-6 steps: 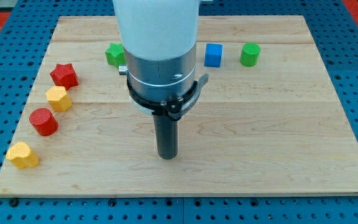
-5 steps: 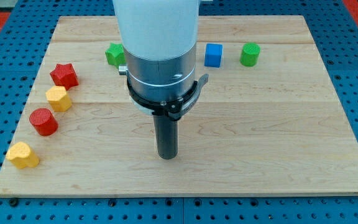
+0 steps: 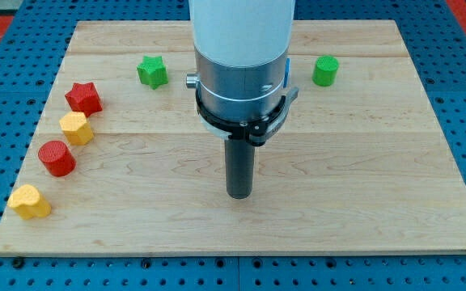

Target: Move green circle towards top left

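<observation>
Nearest, along the near edge of the wooden board [image 3: 362,218], a wide band of bare wood runs from the middle to the right corner. At the near left corner sits a yellow block [image 3: 29,202] of rounded, lobed shape, close to the left edge. My tip [image 3: 239,196] rests on the board a little right of centre, in open wood, well apart from every block; it is a plain rod with nothing to open or close, and it touches no block.

Further back on the left, a red circle [image 3: 57,158], then a yellow block of faceted shape [image 3: 76,128], then a red star [image 3: 84,98] climb in a slanted row beside the left edge, each near the next.

Far back, a green star [image 3: 152,71] lies left of the arm's body. A sliver of a blue block [image 3: 286,71] shows at the arm's right side, mostly hidden. The green circle [image 3: 325,70] stands far right of centre, near the far edge, with bare wood around it and a free strip to the right edge.
</observation>
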Robot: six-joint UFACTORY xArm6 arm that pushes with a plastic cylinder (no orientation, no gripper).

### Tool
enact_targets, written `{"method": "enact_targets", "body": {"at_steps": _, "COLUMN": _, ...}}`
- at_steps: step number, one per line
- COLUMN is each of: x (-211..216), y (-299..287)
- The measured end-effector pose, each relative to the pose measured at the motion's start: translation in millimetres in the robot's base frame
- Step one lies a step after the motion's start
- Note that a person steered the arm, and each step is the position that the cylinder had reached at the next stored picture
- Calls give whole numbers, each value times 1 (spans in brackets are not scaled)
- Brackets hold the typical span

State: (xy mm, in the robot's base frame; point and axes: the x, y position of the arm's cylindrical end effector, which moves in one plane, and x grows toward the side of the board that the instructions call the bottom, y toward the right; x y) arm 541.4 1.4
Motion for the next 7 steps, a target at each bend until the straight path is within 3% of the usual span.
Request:
{"method": "enact_targets", "body": {"at_steps": 2, "x": -29, "y": -9}}
{"method": "enact_targets", "body": {"at_steps": 3, "x": -39, "y": 38}}
{"method": "enact_targets", "body": {"at_steps": 6, "x": -31, "y": 45}}
{"method": "enact_targets", "body": {"at_steps": 7, "x": -42, "y": 71}}
